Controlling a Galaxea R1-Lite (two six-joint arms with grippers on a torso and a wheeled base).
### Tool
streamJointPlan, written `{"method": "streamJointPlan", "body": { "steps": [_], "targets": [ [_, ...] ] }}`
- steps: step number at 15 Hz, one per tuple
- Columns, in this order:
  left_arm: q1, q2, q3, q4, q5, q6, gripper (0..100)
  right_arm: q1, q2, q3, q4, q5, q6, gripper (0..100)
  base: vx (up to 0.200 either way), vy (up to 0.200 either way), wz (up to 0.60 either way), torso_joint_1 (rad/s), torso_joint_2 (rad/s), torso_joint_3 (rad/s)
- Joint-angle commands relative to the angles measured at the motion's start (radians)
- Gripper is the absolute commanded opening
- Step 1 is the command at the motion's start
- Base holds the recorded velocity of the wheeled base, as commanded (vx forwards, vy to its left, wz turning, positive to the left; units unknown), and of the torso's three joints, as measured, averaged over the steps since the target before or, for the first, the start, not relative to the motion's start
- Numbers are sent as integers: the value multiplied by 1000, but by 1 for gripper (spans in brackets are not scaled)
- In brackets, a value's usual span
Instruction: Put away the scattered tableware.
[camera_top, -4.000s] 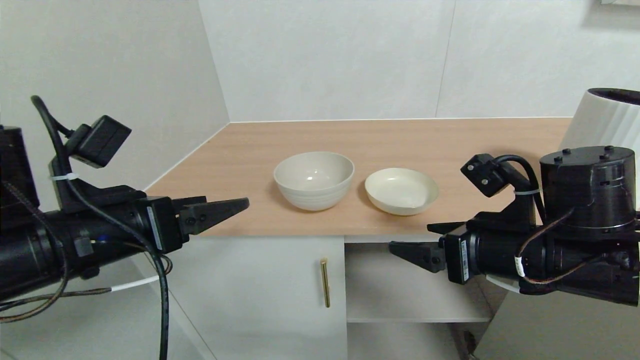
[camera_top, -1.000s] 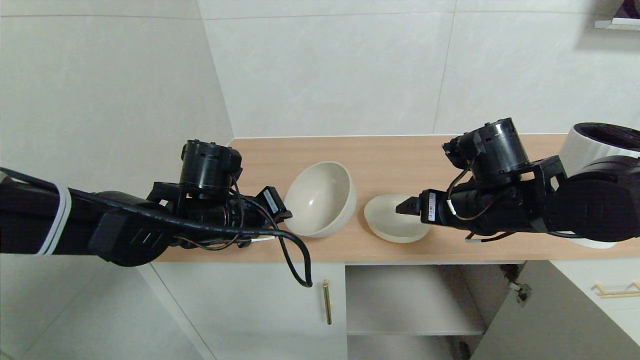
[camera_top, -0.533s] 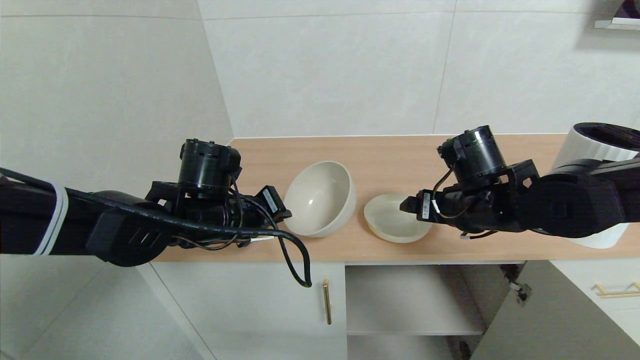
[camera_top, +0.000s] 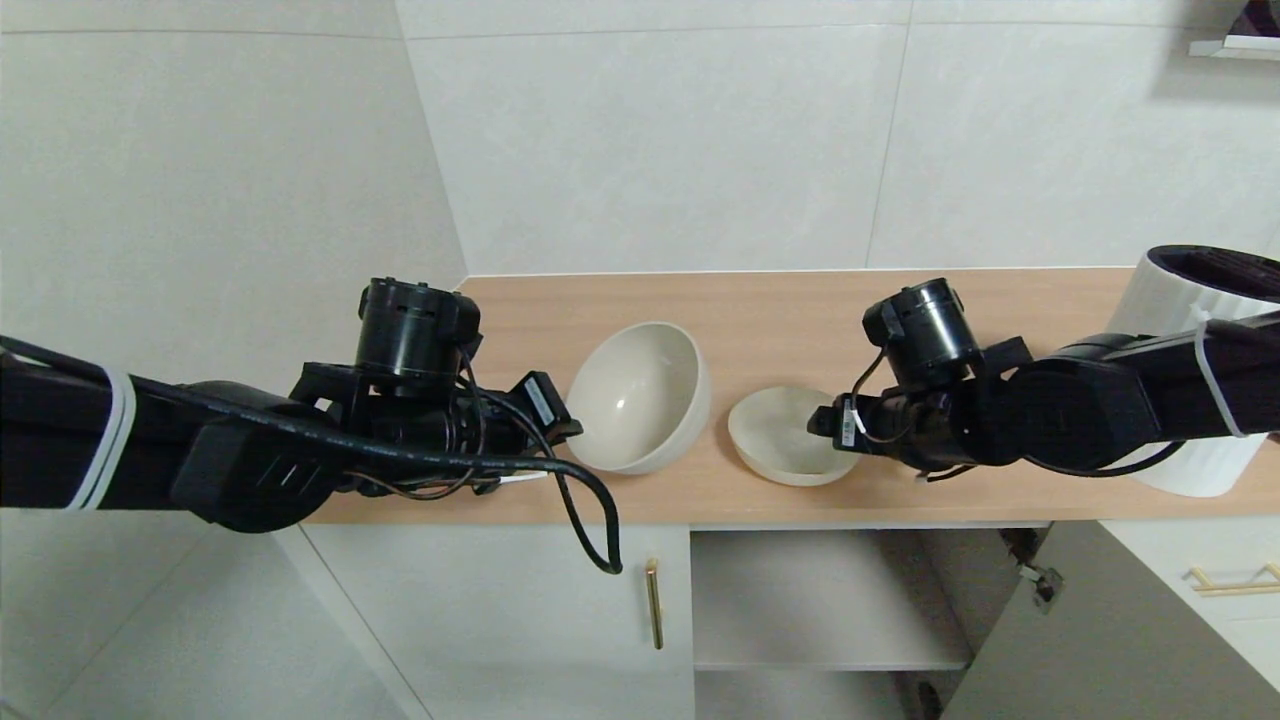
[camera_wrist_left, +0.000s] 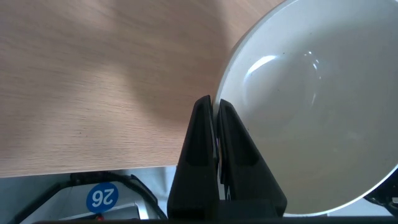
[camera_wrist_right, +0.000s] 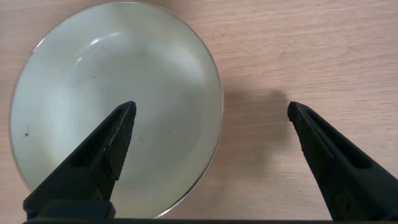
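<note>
A deep cream bowl (camera_top: 640, 395) stands tilted on its side on the wooden counter (camera_top: 800, 310). My left gripper (camera_top: 572, 430) is shut on its left rim; in the left wrist view the fingers (camera_wrist_left: 200, 130) pinch the rim of the bowl (camera_wrist_left: 311, 118). To the right of the bowl lies a shallow cream dish (camera_top: 780, 440). My right gripper (camera_top: 822, 420) hangs open at the dish's right edge. In the right wrist view the gripper (camera_wrist_right: 210, 107) straddles the rim of the dish (camera_wrist_right: 99, 106), one finger over its inside and the other over bare counter.
A white ribbed container (camera_top: 1200, 300) stands at the counter's right end, behind my right arm. Below the counter are a closed door with a brass handle (camera_top: 651, 603), an open shelf compartment (camera_top: 820, 600) and its open door (camera_top: 1100, 620). Walls enclose the left and back.
The right arm has sunk lower over the dish's right rim in the last second. The left gripper keeps the tilted bowl still. Four seconds ago both arms hung above the counter and the bowl stood upright.
</note>
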Motion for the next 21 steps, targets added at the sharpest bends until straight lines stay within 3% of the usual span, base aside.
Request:
{"method": "streamJointPlan", "body": {
  "steps": [1,2,3,14,17,20,21],
  "targets": [
    [0,-2,0,0,0,0,0,0,7,0,0,0,0,100,0,0,0,0,0,0],
    [0,-2,0,0,0,0,0,0,8,0,2,0,0,100,0,0,0,0,0,0],
    [0,-4,0,0,0,0,0,0,8,0,2,0,0,0,0,0,0,0,0,0],
    [4,-59,38,8,0,12,0,4,-56,38,9,11,3,0,0,0,0,0,0,0],
    [8,-159,135,8,2,86,0,27,-155,121,9,34,0,0,0,0,0,0,0,0],
    [8,-249,204,52,2,179,0,37,-268,192,45,104,-2,0,0,0,0,0,0,0],
    [8,-301,245,110,6,245,0,37,-354,244,98,184,-2,0,0,0,0,0,0,0]
  ]
}}
